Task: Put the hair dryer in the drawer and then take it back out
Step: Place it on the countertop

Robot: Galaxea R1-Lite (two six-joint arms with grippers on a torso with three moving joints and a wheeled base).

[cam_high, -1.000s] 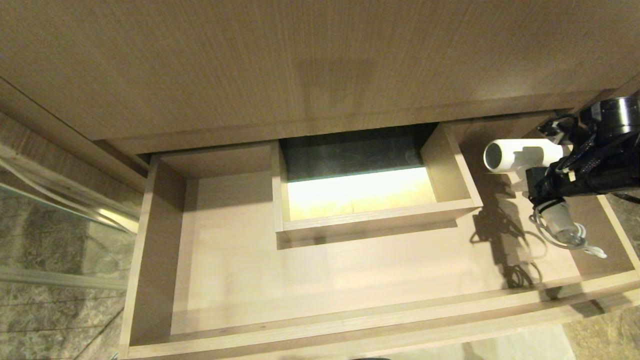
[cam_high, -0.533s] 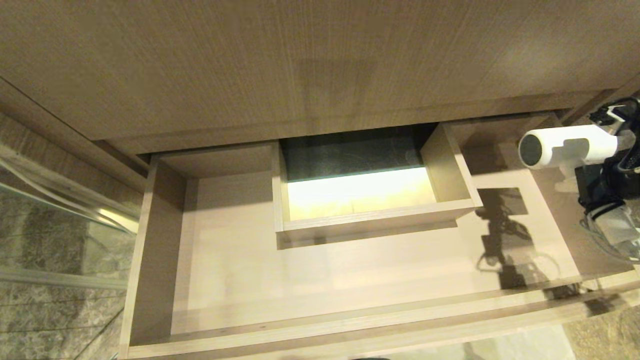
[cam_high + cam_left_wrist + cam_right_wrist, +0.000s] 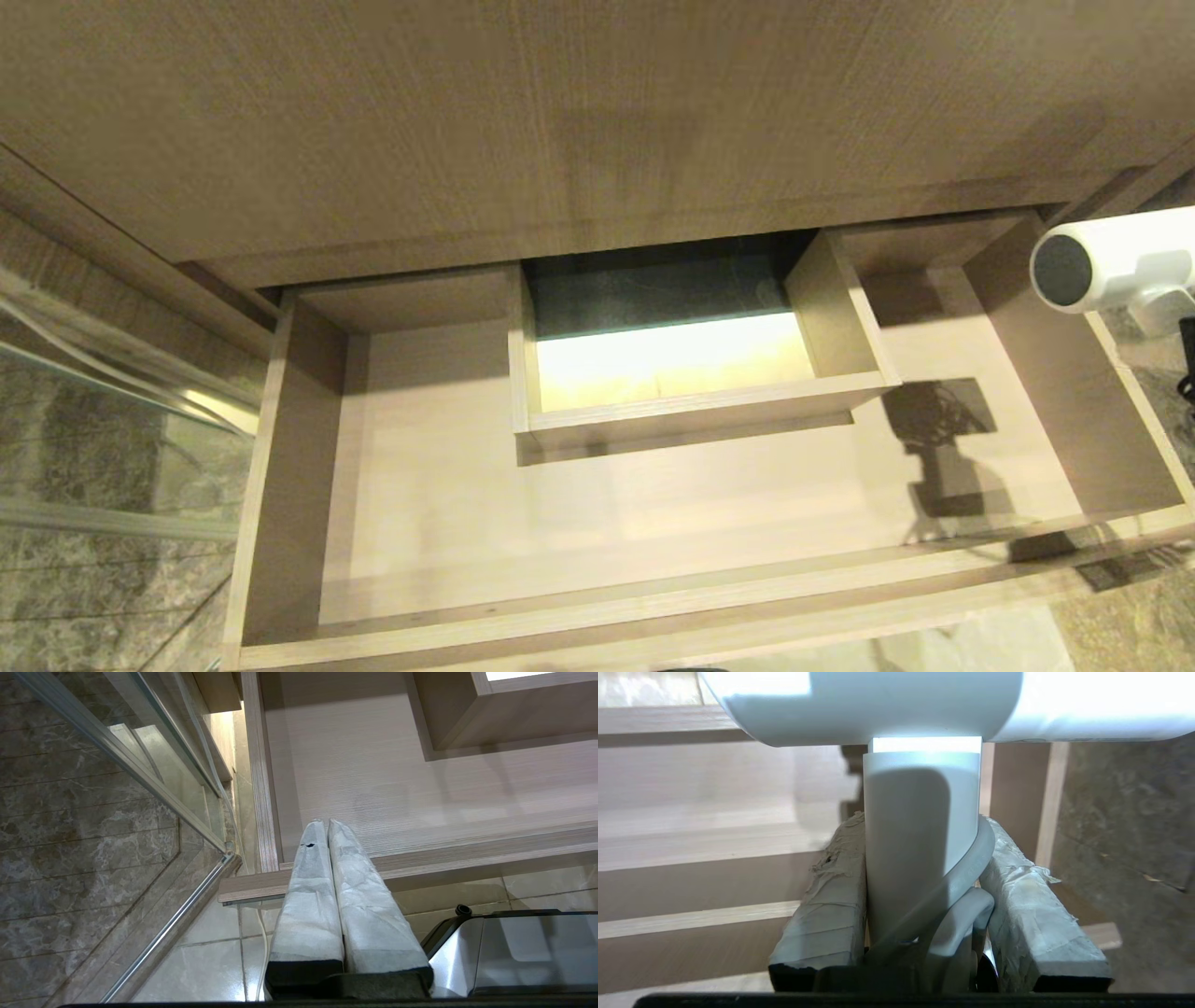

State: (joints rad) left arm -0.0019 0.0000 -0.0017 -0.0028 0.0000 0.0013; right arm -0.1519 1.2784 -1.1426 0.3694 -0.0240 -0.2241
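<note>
Your right gripper (image 3: 924, 858) is clamped on the hair dryer's (image 3: 920, 826) handle, barrel sitting crosswise just past the fingertips, its cord pinched alongside. The open drawer (image 3: 289, 485) lies below and beside it. Left gripper (image 3: 327, 828) pressed closed, parked near the drawer's front corner.

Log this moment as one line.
right tool: shut on hair dryer handle | dryer: above right drawer edge | drawer: open | left tool: shut, by drawer's front left corner

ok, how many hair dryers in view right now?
1. The hair dryer is at the right edge of the head view, above the right side wall of the drawer, handle clamped in the right gripper jaws. None hidden, seemingly.
</note>
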